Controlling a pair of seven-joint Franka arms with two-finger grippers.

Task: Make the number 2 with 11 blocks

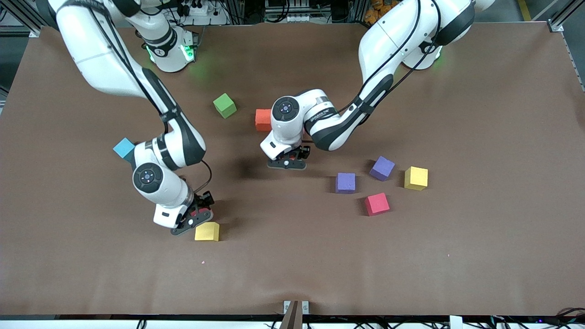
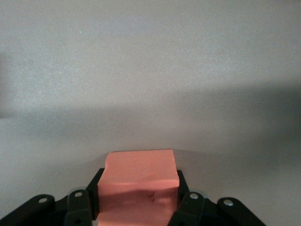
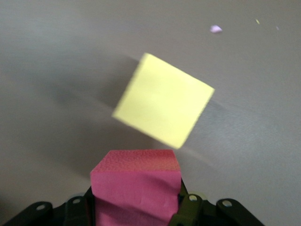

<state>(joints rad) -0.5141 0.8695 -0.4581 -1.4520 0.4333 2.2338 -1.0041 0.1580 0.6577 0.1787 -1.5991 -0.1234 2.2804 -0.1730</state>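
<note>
Pink foam cube [image 3: 136, 186] squeezed in right gripper [image 3: 136, 207] beside yellow cube [image 3: 162, 106].

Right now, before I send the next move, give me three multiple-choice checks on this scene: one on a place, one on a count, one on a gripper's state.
1. The green cube lies:
A. nearer to the front camera than the red block
B. farther from the front camera than the red block
C. on top of the red block

2. Purple blocks on the table:
A. one
B. two
C. three

3. The left gripper is:
A. open over bare table
B. shut on a yellow block
C. shut on a pink block

Answers: 1 B, since the green cube shows higher in the front view. 2 B, one purple block beside another. 3 C, as the left wrist view shows the pink block pinched between the fingers. The right gripper likewise holds a deep pink block beside a yellow block.
</note>
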